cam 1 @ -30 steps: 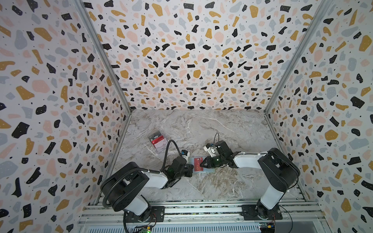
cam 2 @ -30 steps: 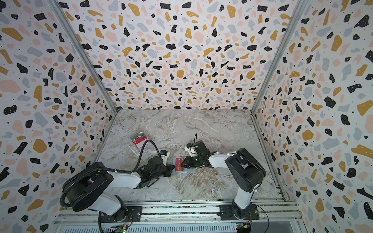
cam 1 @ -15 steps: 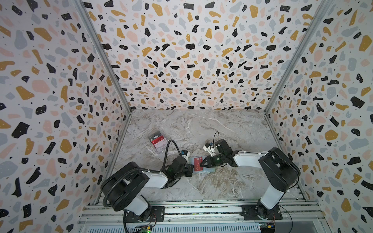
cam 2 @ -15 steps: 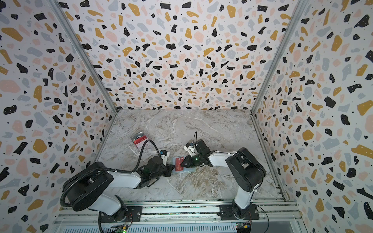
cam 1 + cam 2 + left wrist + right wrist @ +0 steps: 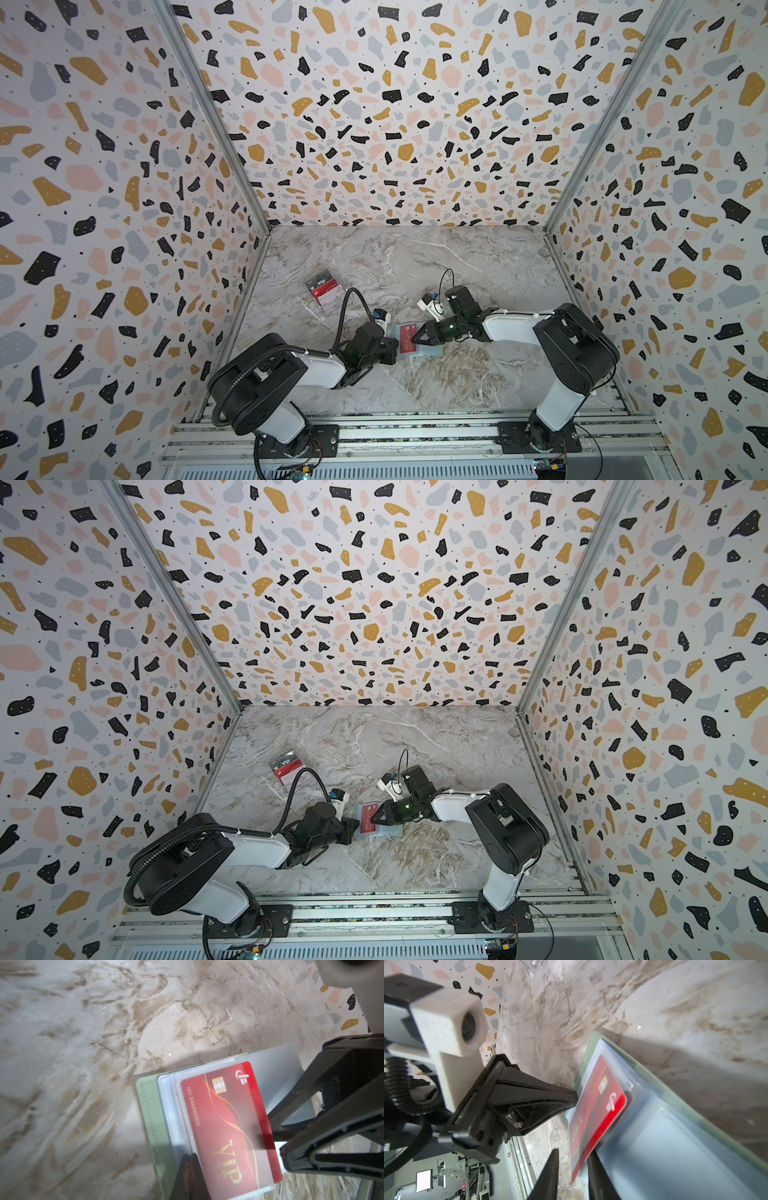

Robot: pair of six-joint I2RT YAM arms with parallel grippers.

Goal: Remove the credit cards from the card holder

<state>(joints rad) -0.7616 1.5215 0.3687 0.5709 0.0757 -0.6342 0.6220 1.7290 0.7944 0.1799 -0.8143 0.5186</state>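
Note:
The mint-green card holder [image 5: 433, 352] [image 5: 394, 831] lies open on the marble floor, clear sleeves up. A red VIP credit card [image 5: 224, 1126] [image 5: 593, 1118] sits in the top sleeve with one long edge sticking out. My left gripper [image 5: 190, 1176] [image 5: 392, 347] is shut on the holder's sleeves and cover at the card's end. At the card's exposed edge, my right gripper [image 5: 574, 1153] [image 5: 415, 340] has its jaws a little apart, with that edge between the two fingers. A dark grey Vip card [image 5: 316, 284] and a pale card [image 5: 331, 300] lie farther back on the left.
A clear plastic box [image 5: 328, 293] [image 5: 291, 767] holds the loose cards near the left wall. Terrazzo-patterned walls close in three sides. A metal rail [image 5: 415, 432] with both arm bases runs along the front edge.
The right gripper's jaws have parted slightly around the red card's edge. The left arm and the holder stay where they were, but the right arm has risen a little.

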